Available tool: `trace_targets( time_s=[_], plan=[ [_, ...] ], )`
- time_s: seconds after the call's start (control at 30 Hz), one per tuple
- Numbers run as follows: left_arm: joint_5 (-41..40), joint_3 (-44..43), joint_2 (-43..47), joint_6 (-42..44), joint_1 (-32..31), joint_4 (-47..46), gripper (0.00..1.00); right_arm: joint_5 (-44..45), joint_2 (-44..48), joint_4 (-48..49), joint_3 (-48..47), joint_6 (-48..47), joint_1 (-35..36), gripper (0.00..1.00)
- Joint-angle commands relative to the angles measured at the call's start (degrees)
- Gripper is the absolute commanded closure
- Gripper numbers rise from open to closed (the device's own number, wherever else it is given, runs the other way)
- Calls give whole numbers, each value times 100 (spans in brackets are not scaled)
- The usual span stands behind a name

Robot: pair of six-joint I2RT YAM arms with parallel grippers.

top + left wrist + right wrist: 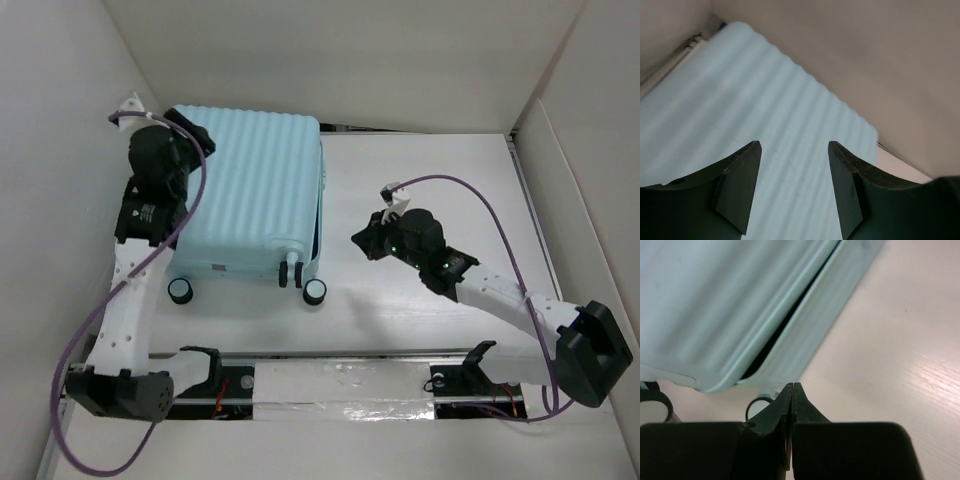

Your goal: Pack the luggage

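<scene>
Though seemingly near done, lacks full closure: gap along right seam of suitcase (255, 190); left end effector (795, 150) parted over shell, right end effector (792, 390) pinched shut, empty.

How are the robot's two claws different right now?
The left claw is open with nothing in it; the right claw is pinched shut. The left claw hangs over the ribbed shell of the luggage; the right claw is over the table, beside the luggage's slightly open seam. Both are black and empty.

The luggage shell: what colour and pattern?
Pale aqua-blue, ribbed luggage; clearest in the top view.
</scene>
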State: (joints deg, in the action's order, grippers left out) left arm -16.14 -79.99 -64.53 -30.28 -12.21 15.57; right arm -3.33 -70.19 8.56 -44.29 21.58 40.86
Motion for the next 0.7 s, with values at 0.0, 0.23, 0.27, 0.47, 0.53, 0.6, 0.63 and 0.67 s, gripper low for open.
trace_targets(
  time_s=[0.0,0.23,0.27,0.47,0.53,0.6,0.63,0.67],
  plan=[
    [1525,-289,-269,5,1313,104,47,-45,356,32,210,-102,-52,100],
    [1133,-825,-1297,408,2864,543,45,-237,568,85,316,-286,-289,100],
    [939,-904,-1568,461,2934,622,45,-403,551,93,316,-330,-289,100],
    [559,-1510,-2754,918,3198,1070,44,-519,472,217,439,-383,-289,100],
    [769,-1826,-3116,945,3330,1420,43,-545,454,234,457,-374,-289,100],
    [954,-1880,-3477,972,3409,1466,43,-546,445,252,474,-357,-237,100],
    [1112,-1854,-3557,954,3557,1475,44,-546,445,260,466,-348,-237,100],
    [1209,-1819,-3662,937,3611,1449,43,-493,436,278,431,-330,-237,100]
  ],
)
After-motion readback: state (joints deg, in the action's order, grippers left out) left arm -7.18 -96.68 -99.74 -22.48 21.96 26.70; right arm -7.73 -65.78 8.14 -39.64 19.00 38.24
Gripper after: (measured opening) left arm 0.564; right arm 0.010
